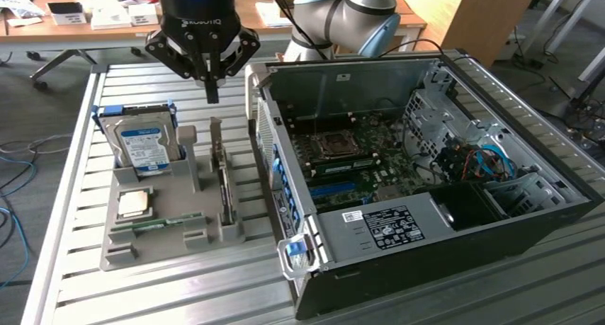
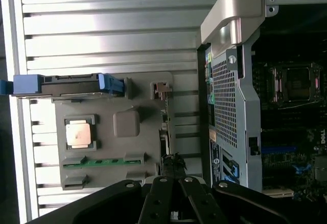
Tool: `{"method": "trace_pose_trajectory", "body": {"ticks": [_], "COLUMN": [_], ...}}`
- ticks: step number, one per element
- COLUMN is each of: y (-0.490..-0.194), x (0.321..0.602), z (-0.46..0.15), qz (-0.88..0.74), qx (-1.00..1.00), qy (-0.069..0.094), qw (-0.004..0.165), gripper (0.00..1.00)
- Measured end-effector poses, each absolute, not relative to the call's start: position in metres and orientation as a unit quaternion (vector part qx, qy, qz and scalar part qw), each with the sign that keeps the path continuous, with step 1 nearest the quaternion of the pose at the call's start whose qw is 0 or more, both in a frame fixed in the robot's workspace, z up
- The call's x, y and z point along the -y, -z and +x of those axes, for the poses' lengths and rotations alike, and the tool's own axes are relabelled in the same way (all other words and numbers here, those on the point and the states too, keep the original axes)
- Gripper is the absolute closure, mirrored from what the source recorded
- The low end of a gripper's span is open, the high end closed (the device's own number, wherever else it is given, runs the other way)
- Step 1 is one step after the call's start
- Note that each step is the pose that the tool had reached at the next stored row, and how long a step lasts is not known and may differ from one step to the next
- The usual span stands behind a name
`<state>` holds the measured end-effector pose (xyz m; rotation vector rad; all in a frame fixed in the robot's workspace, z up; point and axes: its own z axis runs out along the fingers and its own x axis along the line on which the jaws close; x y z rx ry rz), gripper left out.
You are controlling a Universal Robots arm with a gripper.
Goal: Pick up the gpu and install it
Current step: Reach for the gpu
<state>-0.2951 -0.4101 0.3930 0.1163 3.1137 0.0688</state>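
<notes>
The gripper [image 1: 212,91] is hovering with its fingers closed together and empty, above the middle of the gpu [image 1: 224,189]. The gpu is standing on edge in a slot of the grey holder [image 1: 123,258], just beside the open case [image 1: 529,219]. For a clean pick, I judge the fingers should be spreading across the thin card, squared to it and centred, gripping the top edge and lifting straight.

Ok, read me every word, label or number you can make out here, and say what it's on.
"ROBOTIQ", on the body of the gripper.
Label on the hard drive: too small to read.
Label on the power supply: too small to read.
Stickers on the case: blurred, unreadable.
</notes>
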Motion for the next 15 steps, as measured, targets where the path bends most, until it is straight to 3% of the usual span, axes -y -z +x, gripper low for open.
{"method": "trace_pose_trajectory", "body": {"ticks": [15], "y": [-0.393], "x": [0.423], "z": [-0.295], "qz": [0.037], "qx": [-0.999], "qy": [-0.022], "qw": [0.012], "gripper": [0.89]}}
